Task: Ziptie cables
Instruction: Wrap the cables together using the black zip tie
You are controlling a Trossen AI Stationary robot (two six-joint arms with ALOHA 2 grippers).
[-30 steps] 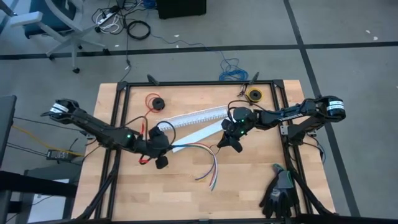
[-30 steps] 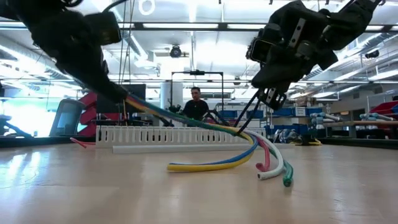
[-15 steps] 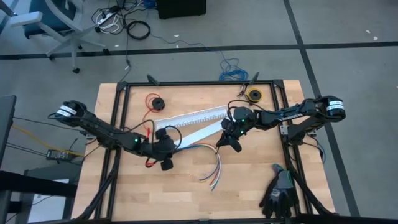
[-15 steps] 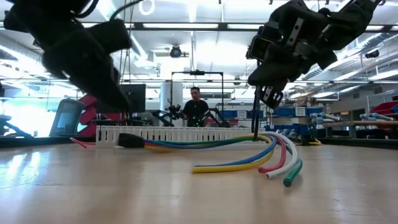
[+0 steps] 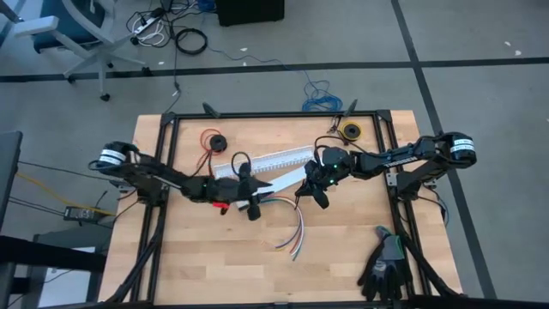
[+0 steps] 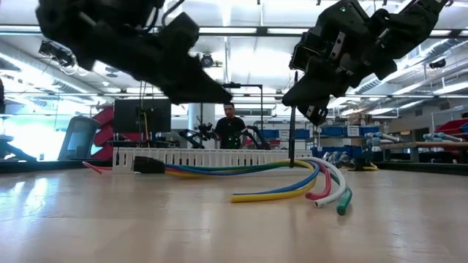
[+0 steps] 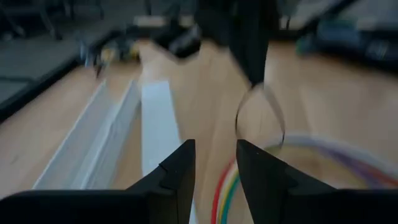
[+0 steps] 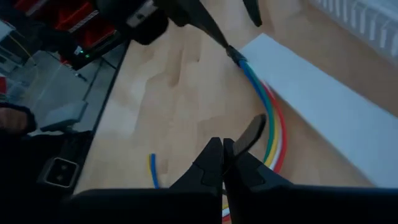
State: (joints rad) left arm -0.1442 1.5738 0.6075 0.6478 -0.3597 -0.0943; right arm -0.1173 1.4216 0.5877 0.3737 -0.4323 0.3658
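Left pincer (image 5: 254,211) hangs above the bench (image 5: 343,257) centre, fingers (image 7: 180,168) spread with nothing between them. Right pincer (image 5: 310,194), pressed together, pinches the ziptie (image 6: 291,142), which stands upright and bends into a loop (image 7: 260,118) in the left wrist view. The cables (image 5: 292,225) lie curved on the bench between both pincers, one end resting on a white flat strip (image 8: 323,112) beside the white channel (image 6: 205,157). No legible writing shows. A person (image 6: 230,124) stands in the room behind.
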